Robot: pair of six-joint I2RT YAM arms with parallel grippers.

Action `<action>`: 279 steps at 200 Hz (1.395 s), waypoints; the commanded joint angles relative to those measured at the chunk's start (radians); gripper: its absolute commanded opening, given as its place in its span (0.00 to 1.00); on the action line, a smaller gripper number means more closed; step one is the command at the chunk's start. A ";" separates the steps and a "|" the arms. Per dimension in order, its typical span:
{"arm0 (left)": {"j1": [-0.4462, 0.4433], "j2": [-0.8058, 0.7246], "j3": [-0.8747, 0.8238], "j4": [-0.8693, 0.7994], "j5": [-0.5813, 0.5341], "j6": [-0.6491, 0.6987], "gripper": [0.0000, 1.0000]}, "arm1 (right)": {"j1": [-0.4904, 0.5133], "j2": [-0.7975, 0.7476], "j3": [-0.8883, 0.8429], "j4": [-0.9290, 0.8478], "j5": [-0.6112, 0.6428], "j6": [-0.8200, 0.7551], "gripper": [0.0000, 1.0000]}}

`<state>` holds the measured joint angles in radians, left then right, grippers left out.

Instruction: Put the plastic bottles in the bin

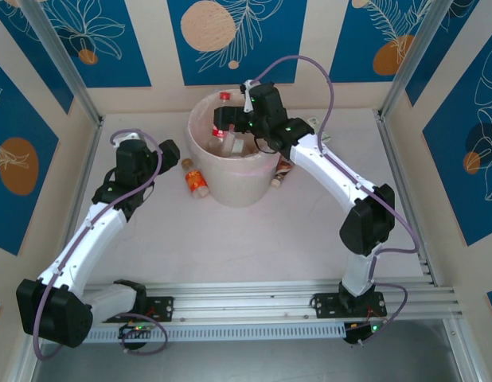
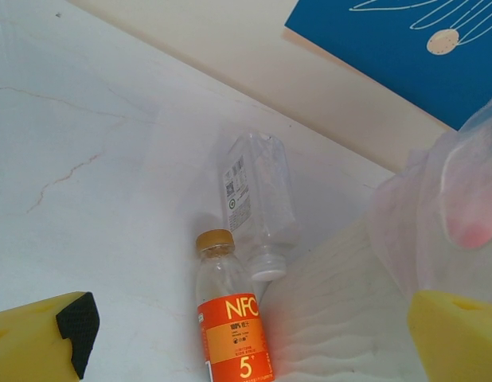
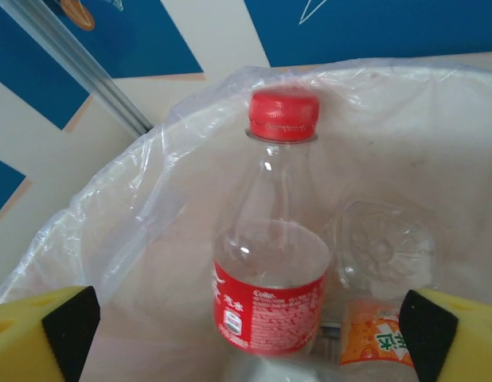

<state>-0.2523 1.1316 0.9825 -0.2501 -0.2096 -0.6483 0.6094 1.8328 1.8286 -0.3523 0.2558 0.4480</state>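
1. The right gripper hangs open over the bin. A red-capped bottle is inside, so this drop looks done.
2. The left gripper is open above an orange bottle and a clear bottle, which lie on the bench beside the bin.
3. Next, I think: lower the left gripper and close on the orange bottle.

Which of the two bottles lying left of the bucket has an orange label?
The gold-capped NFC bottle; the clear bottle beside it has a white cap.

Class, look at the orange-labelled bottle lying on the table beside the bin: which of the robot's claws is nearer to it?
Left. The left claw hovers just left of the orange-labelled bottle; the right claw is over the bin, farther away.
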 commanded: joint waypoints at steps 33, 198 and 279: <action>0.022 0.015 -0.001 0.006 0.030 0.006 1.00 | -0.026 -0.191 -0.142 0.114 0.103 -0.017 1.00; 0.031 0.027 -0.027 0.052 0.089 -0.015 1.00 | -0.347 -0.349 -0.464 0.008 0.029 0.160 1.00; 0.038 0.032 -0.029 0.037 0.096 -0.024 1.00 | -0.339 -0.012 -0.296 -0.145 -0.021 0.198 0.97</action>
<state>-0.2310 1.1683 0.9653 -0.2234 -0.1291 -0.6571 0.2626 1.7535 1.4704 -0.4519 0.2779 0.6106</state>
